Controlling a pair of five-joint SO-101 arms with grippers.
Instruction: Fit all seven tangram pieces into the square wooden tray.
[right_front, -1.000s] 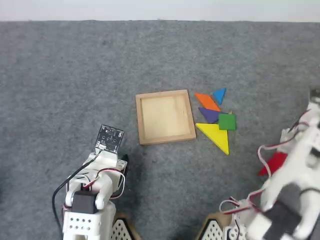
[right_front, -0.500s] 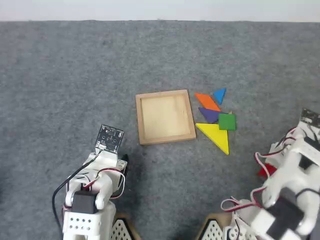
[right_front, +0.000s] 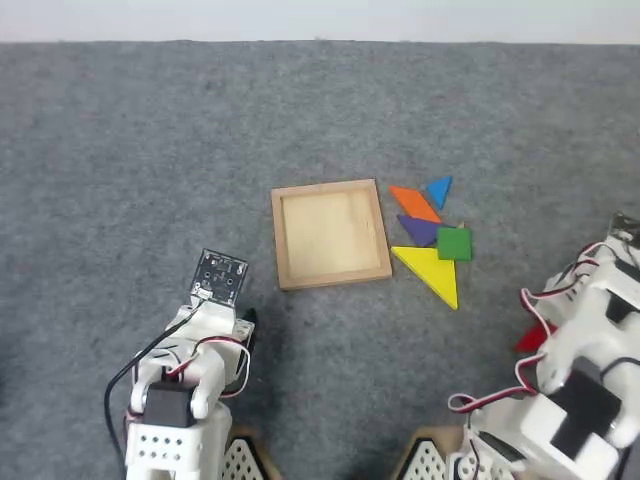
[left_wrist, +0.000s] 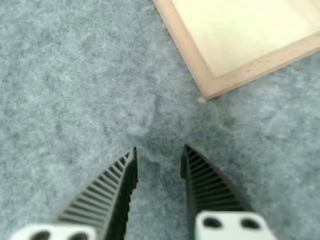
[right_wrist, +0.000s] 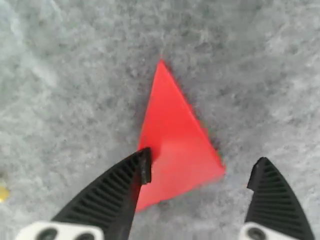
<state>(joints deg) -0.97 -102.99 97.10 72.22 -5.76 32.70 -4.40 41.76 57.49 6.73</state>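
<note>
We are looking at a pale square wooden tray, a flat red triangle piece, a flat yellow triangle piece and a flat green square piece on a fuzzy grey tabletop.

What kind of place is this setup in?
Likely a robotics lab bench: two small robot arms stand at a grey carpeted table, with a wooden tray and coloured tangram pieces beside it.

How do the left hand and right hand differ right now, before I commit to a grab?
The left hand is open narrowly; the right hand is open much wider. The left hand is over bare grey carpet near a corner of the square wooden tray; the right hand straddles the flat red triangle piece. Both are open and hold nothing.
</note>
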